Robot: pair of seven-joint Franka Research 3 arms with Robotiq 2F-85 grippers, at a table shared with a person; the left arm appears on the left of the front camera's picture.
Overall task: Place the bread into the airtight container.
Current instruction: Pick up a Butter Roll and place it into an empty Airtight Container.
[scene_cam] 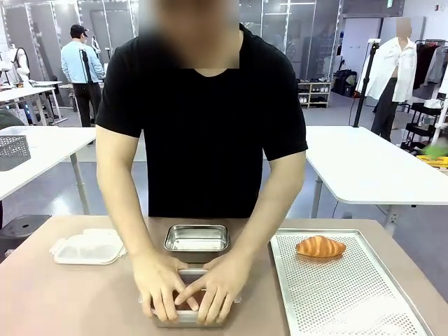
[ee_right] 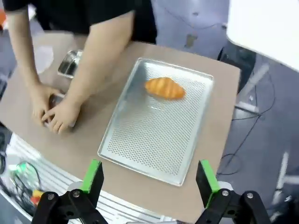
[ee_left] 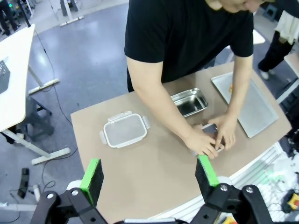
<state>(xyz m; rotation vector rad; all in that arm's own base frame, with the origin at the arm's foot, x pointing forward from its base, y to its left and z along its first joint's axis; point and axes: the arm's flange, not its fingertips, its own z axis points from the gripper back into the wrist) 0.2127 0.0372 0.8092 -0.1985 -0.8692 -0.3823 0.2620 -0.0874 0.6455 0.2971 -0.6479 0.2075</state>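
Clearly the right tool [ee_right: 149, 176], jaws wide and empty, is nearer: the croissant [ee_right: 164, 88] lies ahead of it on the perforated tray [ee_right: 145, 144], long axis running finger to finger. The left tool [ee_left: 149, 171], likewise spread, hangs farther off.

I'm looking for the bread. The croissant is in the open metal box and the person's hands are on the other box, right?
No. The croissant lies on the tray, as the front view shows. The hands are on the other box.
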